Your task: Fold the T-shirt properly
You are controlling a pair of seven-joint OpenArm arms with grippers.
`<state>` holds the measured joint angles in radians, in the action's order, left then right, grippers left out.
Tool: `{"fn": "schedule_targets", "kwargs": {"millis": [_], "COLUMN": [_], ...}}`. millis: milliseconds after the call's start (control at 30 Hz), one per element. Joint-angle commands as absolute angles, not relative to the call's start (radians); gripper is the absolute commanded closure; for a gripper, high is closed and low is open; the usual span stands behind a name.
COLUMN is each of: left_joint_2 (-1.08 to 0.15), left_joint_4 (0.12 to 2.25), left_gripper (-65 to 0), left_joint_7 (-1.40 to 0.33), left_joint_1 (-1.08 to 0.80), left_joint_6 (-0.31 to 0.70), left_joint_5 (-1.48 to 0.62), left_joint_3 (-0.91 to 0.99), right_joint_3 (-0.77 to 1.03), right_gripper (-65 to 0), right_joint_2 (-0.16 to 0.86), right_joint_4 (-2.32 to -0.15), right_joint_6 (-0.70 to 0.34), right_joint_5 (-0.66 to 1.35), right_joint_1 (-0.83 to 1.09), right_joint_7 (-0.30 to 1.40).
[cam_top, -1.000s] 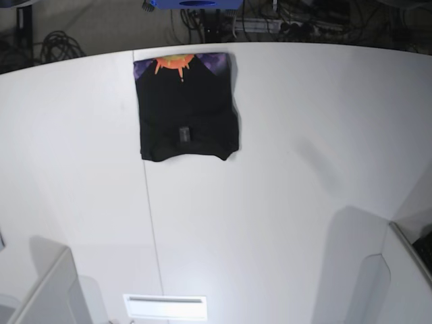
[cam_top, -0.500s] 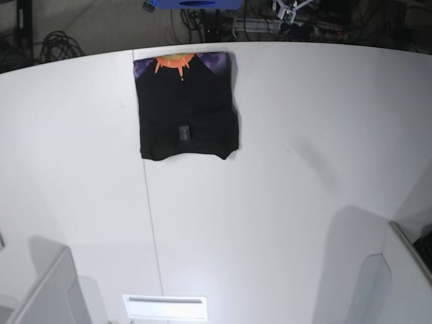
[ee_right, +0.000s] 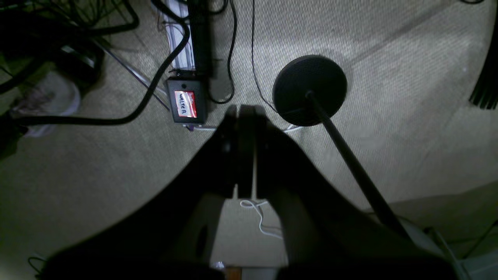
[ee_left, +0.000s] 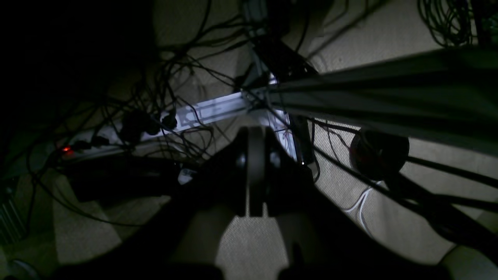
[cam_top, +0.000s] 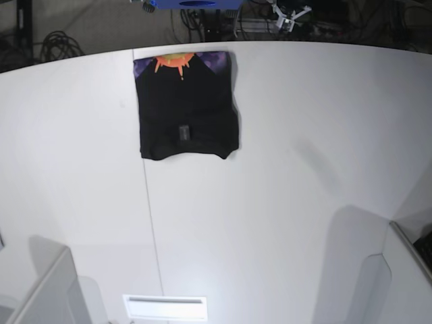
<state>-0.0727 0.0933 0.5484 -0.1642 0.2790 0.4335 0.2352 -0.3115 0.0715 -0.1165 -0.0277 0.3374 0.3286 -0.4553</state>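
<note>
The T-shirt [cam_top: 187, 108] is lying folded into a compact, roughly square black packet on the far part of the white table [cam_top: 283, 202], just right of the table's seam line and just short of the far edge. A strip of purple print with an orange sun-like shape is showing along its far edge, and a small grey tag [cam_top: 183, 132] is sitting near its near edge. In the right wrist view, the right gripper [ee_right: 246, 116] is hanging over carpeted floor with its jaws pressed together and holding nothing; beside it, a black box [ee_right: 186, 105] is bearing a red-and-white label whose handwriting seems to read "WALTER", near a round black stand base [ee_right: 309, 90]. In the left wrist view, the left gripper [ee_left: 255, 136] is likewise closed and empty above tangled cables [ee_left: 175, 77] and a power strip [ee_left: 155, 124]. Compared with the earlier base view, the shirt is lying unchanged.
</note>
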Motion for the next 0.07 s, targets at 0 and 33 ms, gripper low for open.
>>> {"fn": "schedule_targets", "kwargs": {"millis": [0, 33], "left_joint_2": [-0.074, -0.074], "left_joint_4": [0.088, 0.088], "left_gripper": [0.0, 0.0], "left_joint_7": [0.55, 0.55], "left_joint_1": [-0.177, -0.177], "left_joint_6": [0.282, 0.282], "left_joint_5": [0.433, 0.433], "left_joint_3": [0.236, 0.236], "right_joint_3": [-0.311, -0.312], "right_gripper": [0.0, 0.0], "right_joint_2": [0.084, 0.084], "right_joint_4": [-0.111, -0.111], "right_joint_6": [-0.028, -0.028], "right_joint_5": [0.34, 0.34], "right_joint_1": [0.346, 0.344], "right_joint_7": [-0.458, -0.46]}}
